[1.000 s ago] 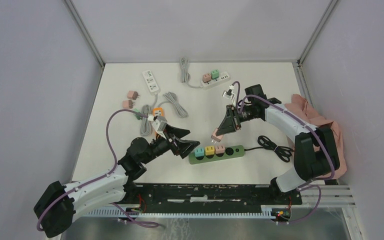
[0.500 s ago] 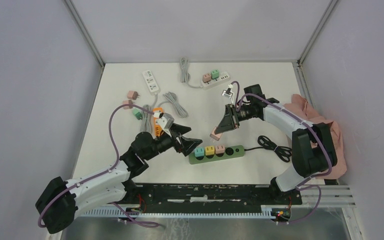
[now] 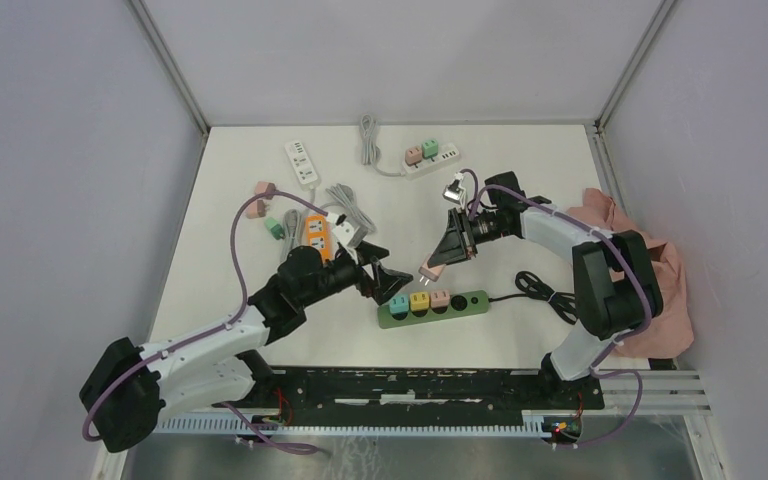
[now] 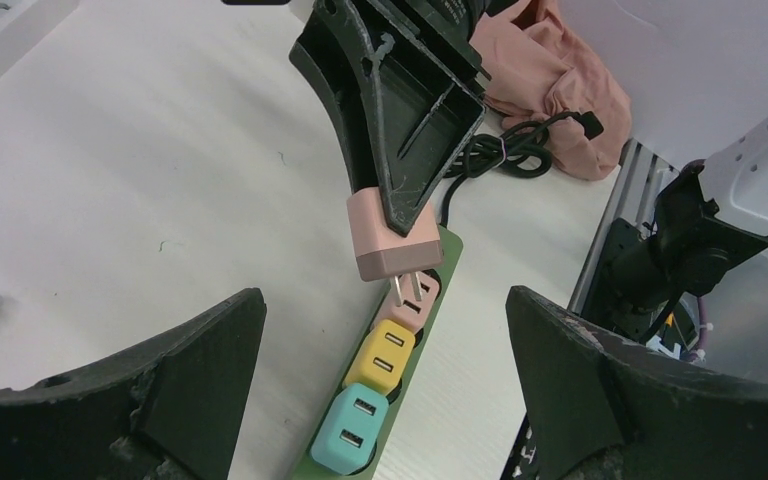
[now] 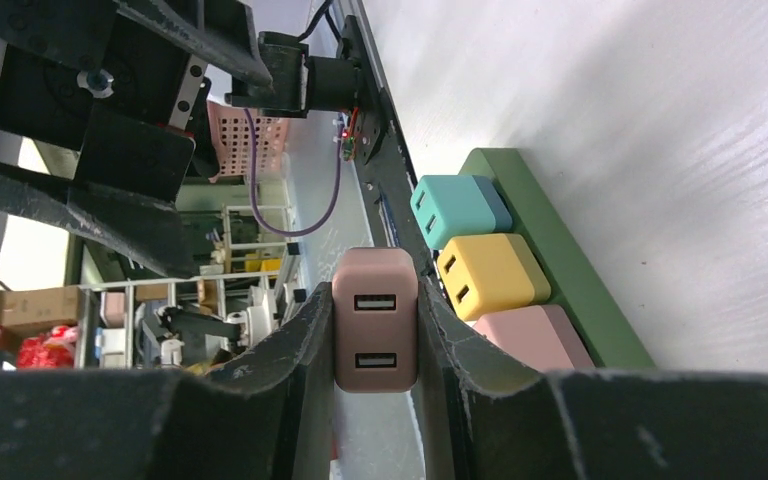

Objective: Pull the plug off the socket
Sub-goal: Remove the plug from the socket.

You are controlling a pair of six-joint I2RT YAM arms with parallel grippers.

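Observation:
A green power strip, the socket [image 3: 465,300], lies near the table's front. Teal [image 3: 398,303], yellow [image 3: 419,300] and pink [image 3: 440,298] plugs sit in it. My right gripper [image 3: 435,262] is shut on another pink plug [image 3: 427,271] and holds it in the air just above the strip. In the left wrist view this held plug [image 4: 393,240] shows bare prongs clear of the strip [image 4: 449,260]. In the right wrist view the plug [image 5: 375,320] is pinched between both fingers [image 5: 290,350]. My left gripper [image 3: 388,281] stands open and empty at the strip's left end.
Two white power strips [image 3: 301,162] [image 3: 438,164] lie at the back, an orange one [image 3: 315,232] and grey cables [image 3: 352,208] at the left. Loose pink plugs [image 3: 263,189] and a green one [image 3: 274,228] lie nearby. A black cable [image 3: 550,292] and a pink cloth [image 3: 660,262] are at the right.
My left arm has reached forward and to the right, bringing its open gripper closer to the strip's left end. The right gripper has kept the pink plug almost still above the strip.

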